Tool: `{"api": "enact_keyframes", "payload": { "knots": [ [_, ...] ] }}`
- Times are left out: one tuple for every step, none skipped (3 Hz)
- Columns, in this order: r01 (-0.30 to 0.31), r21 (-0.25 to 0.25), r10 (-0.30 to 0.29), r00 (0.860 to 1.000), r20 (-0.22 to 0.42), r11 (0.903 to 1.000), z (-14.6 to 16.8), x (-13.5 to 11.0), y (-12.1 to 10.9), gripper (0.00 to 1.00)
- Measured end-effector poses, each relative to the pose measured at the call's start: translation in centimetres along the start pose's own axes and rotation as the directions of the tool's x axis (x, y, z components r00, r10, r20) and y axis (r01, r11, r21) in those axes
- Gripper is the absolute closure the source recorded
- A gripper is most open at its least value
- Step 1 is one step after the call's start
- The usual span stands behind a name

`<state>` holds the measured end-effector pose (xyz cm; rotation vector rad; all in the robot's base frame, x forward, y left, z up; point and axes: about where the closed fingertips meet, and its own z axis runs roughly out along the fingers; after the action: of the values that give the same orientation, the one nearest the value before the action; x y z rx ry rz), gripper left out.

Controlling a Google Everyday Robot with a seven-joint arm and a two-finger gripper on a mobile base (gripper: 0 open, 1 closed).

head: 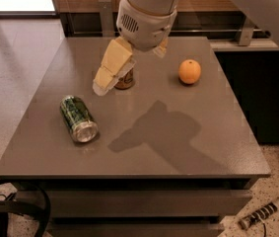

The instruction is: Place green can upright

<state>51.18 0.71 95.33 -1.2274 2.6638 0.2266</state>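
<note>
The green can [78, 118] lies on its side on the left part of the grey table [178, 147], its silver end facing the front edge. My gripper [129, 69] hangs above the table's back middle, up and to the right of the green can and well apart from it. It is open and holds nothing. One cream finger [112, 65] points down-left toward the can; the other finger [161, 48] peeks out behind the white wrist housing.
An orange-brown can [124, 79] stands upright just behind the near finger, partly hidden by it. An orange [190, 71] sits at the back right. The arm's shadow falls on the table's middle. Cables lie on the floor at the lower left.
</note>
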Motion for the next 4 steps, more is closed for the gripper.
{"api": "enact_keyframes", "payload": {
  "knots": [
    [-0.196, -0.077, 0.193, 0.98, -0.042, 0.9777, 2.9, -1.7, -0.3, 0.0],
    [-0.278, -0.09, 0.273, 0.96, -0.059, 0.9565, 3.8, -2.6, 0.5, 0.0],
    [-0.308, -0.054, 0.303, 0.949, -0.089, 0.9498, 4.3, -4.4, 2.2, 0.0],
    [-0.256, -0.004, 0.254, 0.96, -0.115, 0.9665, 5.6, -6.0, 3.5, 0.0]
  ]
}}
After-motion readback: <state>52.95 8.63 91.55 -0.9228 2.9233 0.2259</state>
